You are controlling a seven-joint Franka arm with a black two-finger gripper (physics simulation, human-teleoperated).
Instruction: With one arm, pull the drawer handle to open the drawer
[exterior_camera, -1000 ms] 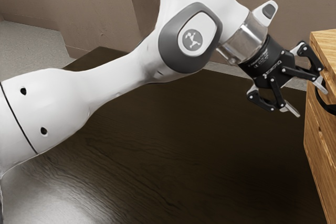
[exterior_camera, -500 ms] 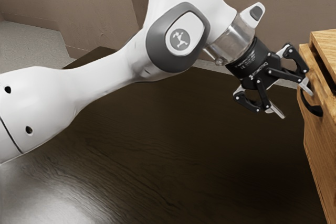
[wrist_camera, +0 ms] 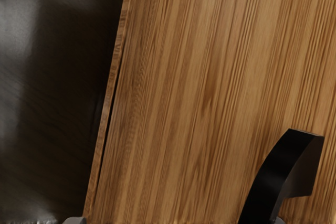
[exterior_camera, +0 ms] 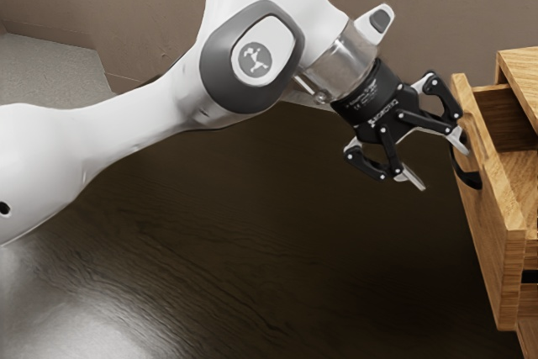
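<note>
A wooden drawer (exterior_camera: pixel 483 199) sticks partly out of the wooden cabinet (exterior_camera: pixel 523 69) at the exterior view's right edge. Its black curved handle (exterior_camera: pixel 467 172) sits on the drawer front. My gripper (exterior_camera: pixel 439 163) is open, with fingers spread wide. The upper fingertip (exterior_camera: pixel 459 142) rests against the handle's upper end at the drawer front, and the lower finger (exterior_camera: pixel 410 177) hangs free over the table. In the wrist view, the drawer front (wrist_camera: pixel 210 98) is very close, with the handle (wrist_camera: pixel 286 177) just under my hand.
The dark wooden tabletop (exterior_camera: pixel 252 275) stretches under my arm toward the exterior view's left. Brown walls and a grey floor lie behind. The cabinet body continues below the drawer at the right edge.
My hand has drawn back toward the exterior view's left, and the drawer front has come with it. The drawer now stands out from the cabinet, showing its inner side wall.
</note>
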